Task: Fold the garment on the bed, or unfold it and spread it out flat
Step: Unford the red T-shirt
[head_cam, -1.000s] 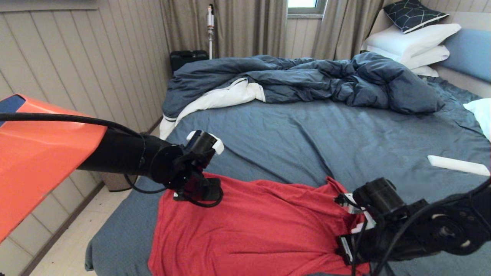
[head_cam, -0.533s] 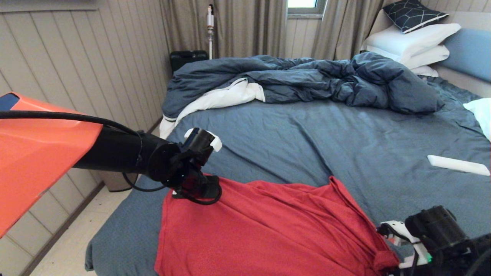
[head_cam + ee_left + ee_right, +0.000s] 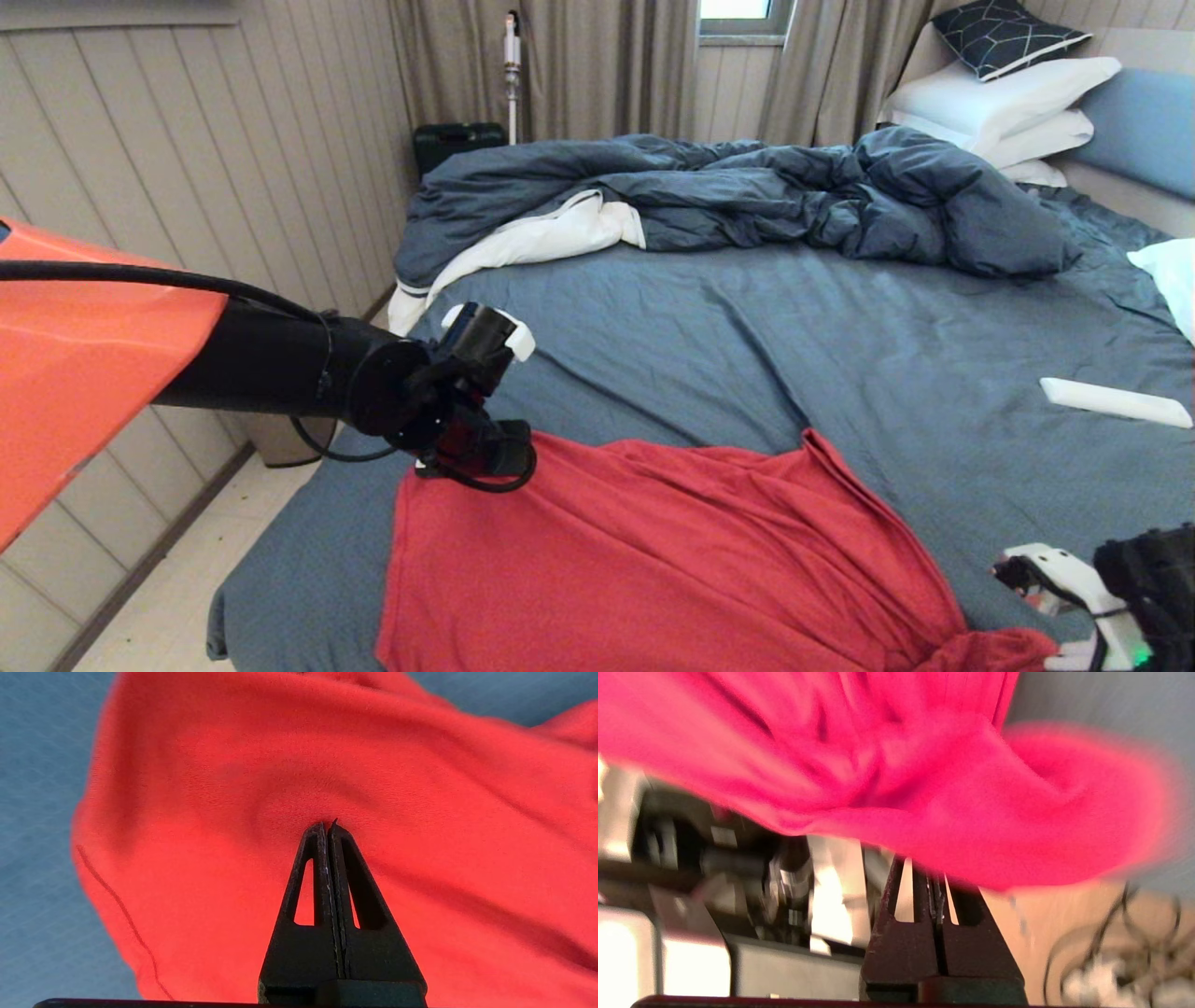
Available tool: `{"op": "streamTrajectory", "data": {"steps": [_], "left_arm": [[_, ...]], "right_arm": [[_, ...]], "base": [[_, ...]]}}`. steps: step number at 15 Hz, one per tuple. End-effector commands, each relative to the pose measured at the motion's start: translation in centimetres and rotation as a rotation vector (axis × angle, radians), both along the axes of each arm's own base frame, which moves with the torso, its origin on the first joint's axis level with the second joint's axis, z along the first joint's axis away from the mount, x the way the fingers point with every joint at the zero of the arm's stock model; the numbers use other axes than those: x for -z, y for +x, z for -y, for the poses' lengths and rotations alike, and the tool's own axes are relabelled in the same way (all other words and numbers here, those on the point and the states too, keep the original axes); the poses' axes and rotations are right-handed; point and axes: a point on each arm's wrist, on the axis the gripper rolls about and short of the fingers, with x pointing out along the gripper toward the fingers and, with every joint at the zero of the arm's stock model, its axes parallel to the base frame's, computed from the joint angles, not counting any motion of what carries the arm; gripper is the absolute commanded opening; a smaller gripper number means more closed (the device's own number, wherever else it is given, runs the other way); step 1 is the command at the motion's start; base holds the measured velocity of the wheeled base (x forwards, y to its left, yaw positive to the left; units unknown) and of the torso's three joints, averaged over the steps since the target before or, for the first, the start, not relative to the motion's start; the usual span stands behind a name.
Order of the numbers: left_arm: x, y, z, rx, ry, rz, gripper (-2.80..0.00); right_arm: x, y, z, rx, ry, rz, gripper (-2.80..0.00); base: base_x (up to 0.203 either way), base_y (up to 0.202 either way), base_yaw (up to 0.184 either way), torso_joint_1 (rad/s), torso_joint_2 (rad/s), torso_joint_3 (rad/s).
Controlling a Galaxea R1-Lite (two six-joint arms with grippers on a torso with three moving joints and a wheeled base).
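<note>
1. My left gripper [image 3: 327,828] has its jaws pressed together, tips on the garment [image 3: 653,560] at its far-left corner.
2. My right gripper [image 3: 936,884] is clamped too, apparently pinching the near-right corner, though blur hides the tips.
3. The thin red knit is light, limp and stretchy; corners and hems are best.
4. It lies creased on the bed [image 3: 840,355], near edge.

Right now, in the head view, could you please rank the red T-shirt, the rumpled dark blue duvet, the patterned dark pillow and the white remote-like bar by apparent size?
1. Red T-shirt, nearer the camera
2. Rumpled dark blue duvet
3. Patterned dark pillow
4. White remote-like bar
</note>
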Motion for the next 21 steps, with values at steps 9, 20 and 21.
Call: {"op": "streamTrajectory", "data": {"steps": [9, 20, 21], "left_arm": [[-5.5, -2.4, -3.2, -0.04, -0.075, 0.11, -2.8], [-6.6, -2.6, -4.2, -0.045, -0.106, 0.123, -2.8], [-6.8, -2.5, -4.9, -0.06, -0.105, 0.128, -2.8]], "right_arm": [[-10.7, 4.9, -0.4, 0.051, 0.084, 0.369, -2.8], [-7.6, 10.5, -1.2, 0.132, 0.152, 0.195, -2.8], [-8.6, 11.7, -1.2, 0.145, 0.167, 0.228, -2.8]], "base": [[0.0, 0.0, 0.0, 0.0, 0.0, 0.0], [0.0, 0.0, 0.0, 0.0, 0.0, 0.0], [0.0, 0.0, 0.0, 0.0, 0.0, 0.0]]}}
